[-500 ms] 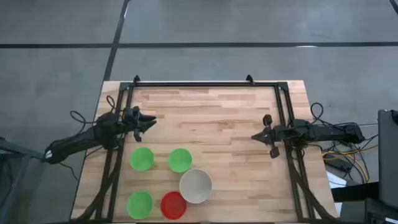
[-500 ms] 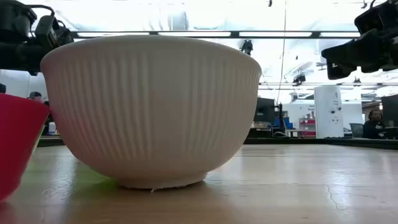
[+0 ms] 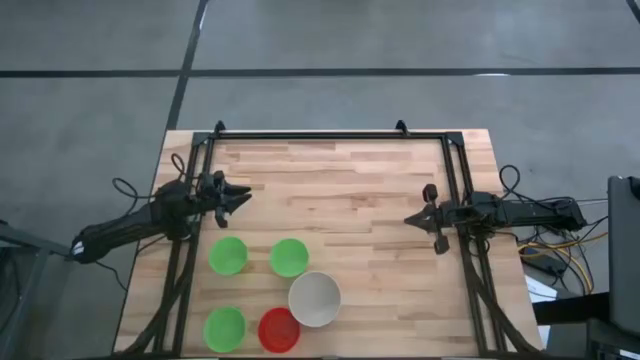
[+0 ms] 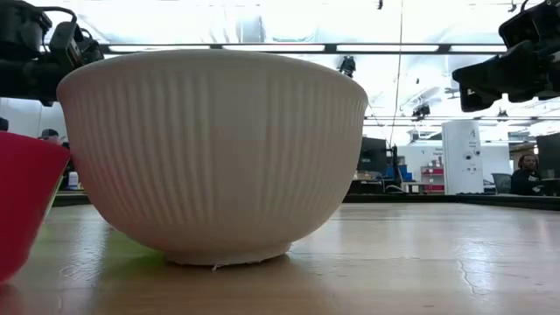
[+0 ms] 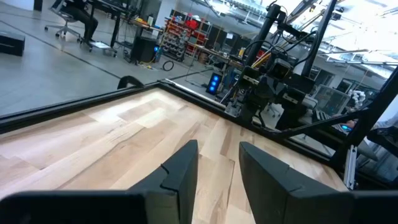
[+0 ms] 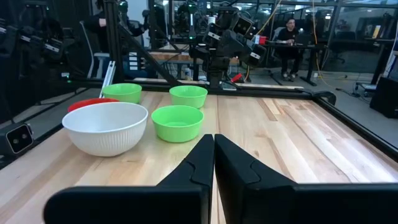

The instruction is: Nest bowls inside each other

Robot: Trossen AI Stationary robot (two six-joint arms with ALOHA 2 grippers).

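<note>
Five bowls sat separate on the table (image 3: 350, 180), none nested.
Three bright green (image 3: 227, 255) (image 3: 289, 257) (image 3: 224, 327), one red (image 3: 278, 330), one larger ribbed white (image 3: 315, 298); clustered at the table's near-left, white touching red. No readable labels or writing. Left gripper (image 3: 243, 194) hovered beyond the cluster, fingers (image 5: 183, 171) parted with a gap, holding nothing. Right gripper (image 3: 409, 220) at right side, fingers (image 6: 199, 163) pressed together, empty.

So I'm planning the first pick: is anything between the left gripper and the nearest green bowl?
Nothing visible. The left gripper, jaws open and empty, hovers at the table's left side; only bare wood lies between it and the nearest green bowl.
</note>
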